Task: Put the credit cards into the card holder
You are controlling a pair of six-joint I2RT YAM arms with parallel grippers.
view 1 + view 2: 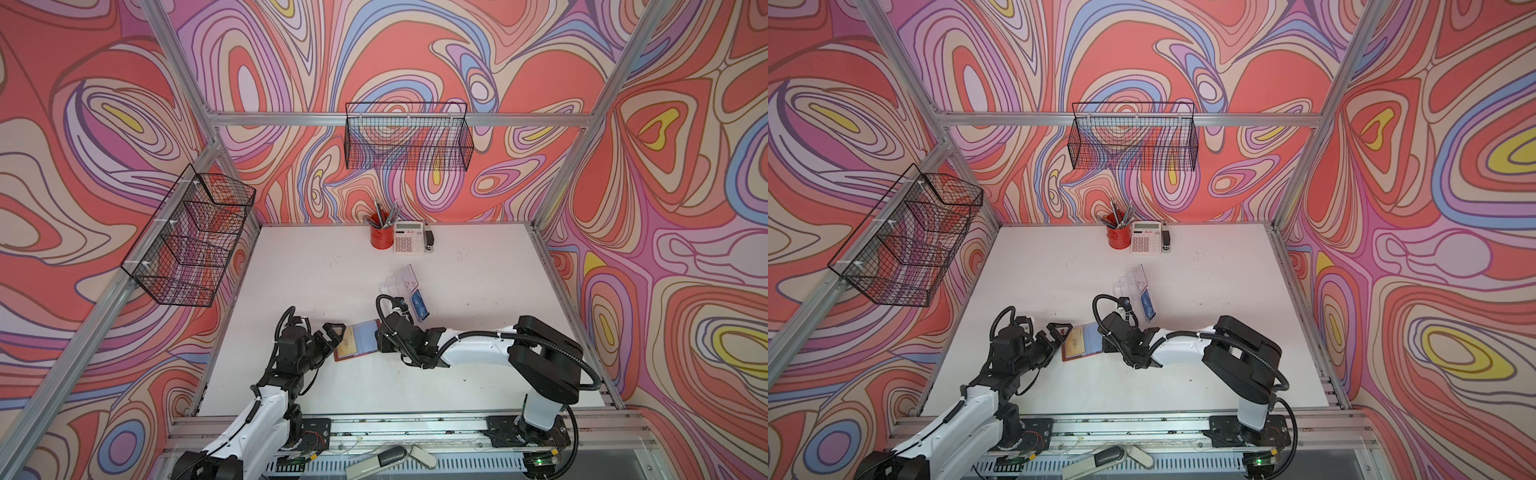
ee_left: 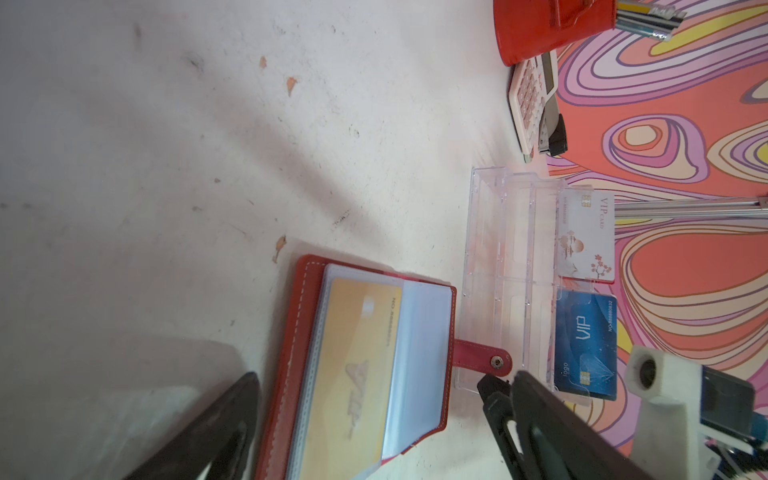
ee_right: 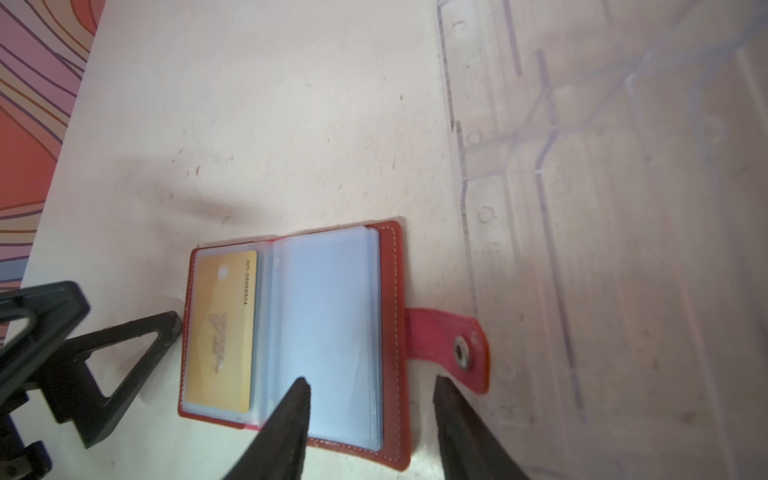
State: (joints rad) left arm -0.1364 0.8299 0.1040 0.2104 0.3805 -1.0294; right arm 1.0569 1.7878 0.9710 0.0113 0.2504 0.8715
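The right gripper hangs over the open red card holder, jaws apart and empty, one finger above its bare sleeve, the other just off its strap edge. The left gripper, spread wide and empty, waits beside the opposite edge. Just beyond the strap side a blue card stands in a clear stand, long side roughly parallel to the holder's spine and nearer the right arm, with bare table around.
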